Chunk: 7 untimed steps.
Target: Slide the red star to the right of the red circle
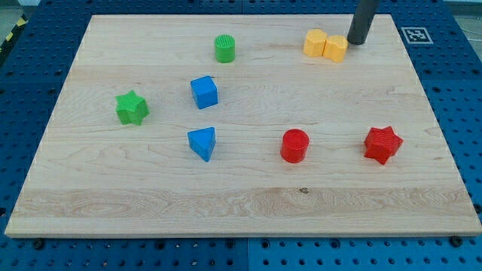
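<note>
The red star lies on the wooden board at the view's right, lower half. The red circle lies to its left, about a hundred pixels away, at the same height. My tip is near the view's top right, just right of the yellow blocks and touching or nearly touching them. It is far above the red star and not near either red block.
Two yellow blocks sit side by side at the top right. A green cylinder is at top centre, a green star at left, a blue cube and a blue triangle at centre left. The board's right edge is close to the red star.
</note>
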Each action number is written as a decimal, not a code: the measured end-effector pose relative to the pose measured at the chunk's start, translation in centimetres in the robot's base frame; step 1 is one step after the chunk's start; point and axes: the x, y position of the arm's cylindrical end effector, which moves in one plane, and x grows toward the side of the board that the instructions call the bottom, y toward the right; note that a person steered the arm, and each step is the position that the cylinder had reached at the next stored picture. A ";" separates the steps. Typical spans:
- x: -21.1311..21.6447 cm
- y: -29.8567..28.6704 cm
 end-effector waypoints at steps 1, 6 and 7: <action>1.9 0.0; 13.9 9.8; 15.8 13.0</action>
